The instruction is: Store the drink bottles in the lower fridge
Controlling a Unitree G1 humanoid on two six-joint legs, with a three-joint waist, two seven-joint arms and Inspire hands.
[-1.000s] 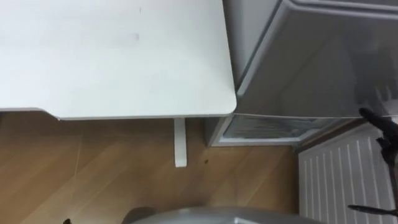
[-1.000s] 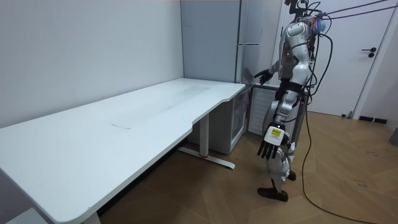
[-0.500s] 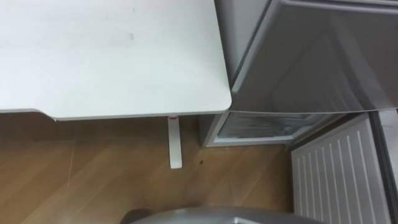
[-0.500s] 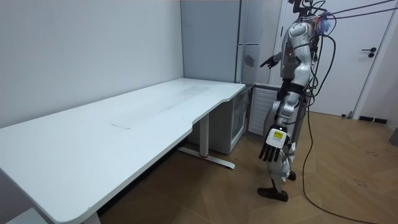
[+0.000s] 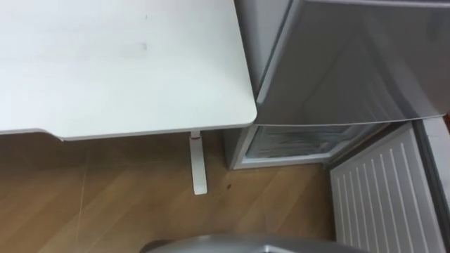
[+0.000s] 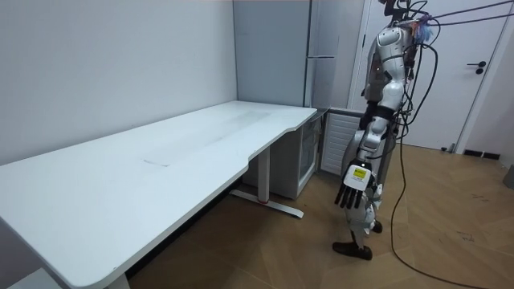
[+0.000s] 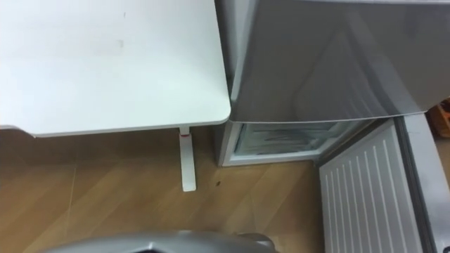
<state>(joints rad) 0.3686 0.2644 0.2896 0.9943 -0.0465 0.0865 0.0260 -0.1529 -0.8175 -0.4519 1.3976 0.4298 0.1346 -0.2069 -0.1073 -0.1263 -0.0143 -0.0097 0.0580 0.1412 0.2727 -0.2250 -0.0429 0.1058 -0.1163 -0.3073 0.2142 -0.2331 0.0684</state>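
Item: lower fridge [image 5: 302, 144]. It is seen open beneath the grey upper fridge door [image 5: 344, 63], just beside the rounded corner of the worktop; a pale interior with a clear shelf or drawer front is shown.

Item: white ribbed door panel [image 5: 380, 197]. It is swung out to the right of the open compartment, over the wooden floor [image 5: 105, 197].

Item: white worktop [image 5: 126, 63]. Its corner is set close against the fridge side. One white leg foot [image 5: 199, 165] is seen on the floor below its edge.

Item: drinks. Their whereabouts cannot be told from these views.

Item: left hand [image 6: 351, 193]. In the room view it is hung low at the robot's side, away from fridge and worktop, with the fingers relaxed and spread downward and nothing grasped.

Position: the robot is stood upright on the wooden floor at the worktop's far end, facing the fridge, with the ribbed panel just in front of it. A closed white room door [image 6: 474, 72] is seen behind it.
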